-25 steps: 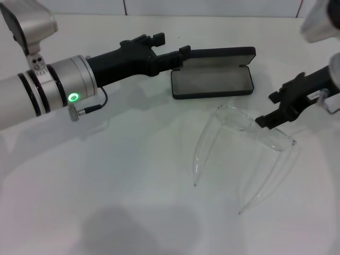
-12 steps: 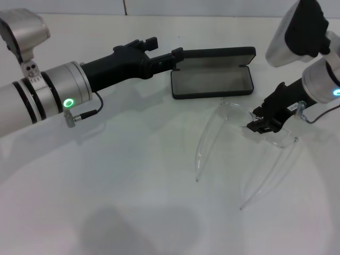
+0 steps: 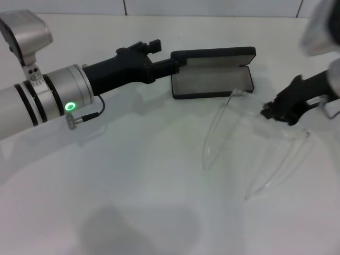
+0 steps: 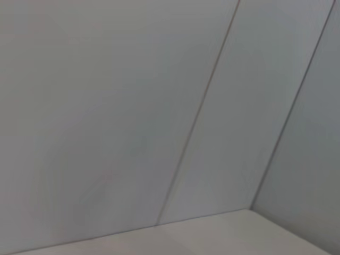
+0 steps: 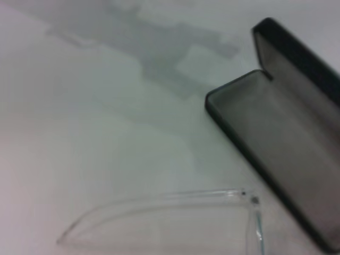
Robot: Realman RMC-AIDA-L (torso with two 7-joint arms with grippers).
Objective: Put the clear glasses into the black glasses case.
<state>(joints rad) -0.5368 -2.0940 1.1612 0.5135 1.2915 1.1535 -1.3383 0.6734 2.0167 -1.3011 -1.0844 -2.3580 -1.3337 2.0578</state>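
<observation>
The black glasses case (image 3: 212, 82) lies open at the back of the table, its grey lining showing and its lid standing up behind; the right wrist view shows the same case (image 5: 281, 138). My left gripper (image 3: 167, 53) is open at the case's left end, with its lower finger (image 3: 172, 64) in the air. The clear glasses (image 3: 289, 135) hang tilted just right of the case's front. My right gripper (image 3: 272, 112) is shut on their bridge, and the temple arms trail toward me. One temple arm of the glasses (image 5: 159, 212) shows in the right wrist view.
A white table (image 3: 106, 202) stretches in front of the case. The long left arm (image 3: 48, 98) lies across the back left. In the left wrist view only the white wall panels (image 4: 159, 106) and a strip of the table appear.
My right gripper has lifted the clear glasses and carried them back and to the right, nearer the case. The left arm has hardly moved.
</observation>
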